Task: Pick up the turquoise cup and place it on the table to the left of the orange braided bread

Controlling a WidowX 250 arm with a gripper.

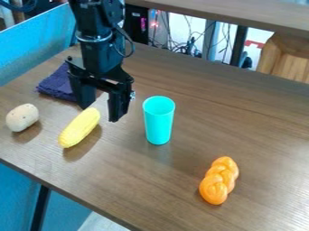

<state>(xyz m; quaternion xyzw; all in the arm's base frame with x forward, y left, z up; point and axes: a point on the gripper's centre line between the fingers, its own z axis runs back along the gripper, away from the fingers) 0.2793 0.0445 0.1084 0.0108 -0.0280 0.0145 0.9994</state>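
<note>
My gripper [100, 113] hangs at the upper left of the table with its fingers apart and nothing held between them. The far end of a yellow corn cob [80, 128] is nearest to it, just below the fingers; whether they touch I cannot tell. A dark purple folded cloth [58, 84] lies behind and left of the gripper, partly hidden by it. To the right, a turquoise cup [159, 121] stands upright. A beige potato-like object [22, 117] rests left of the corn. Farther right and nearer the camera lies an orange braided bread [219, 180].
The brown wooden table [241, 122] has its front edge running diagonally across the lower left. A blue panel [36, 43] stands along the left side. Behind the table are a raised wooden shelf [241, 16], tangled cables and a wooden block-like piece [287, 58].
</note>
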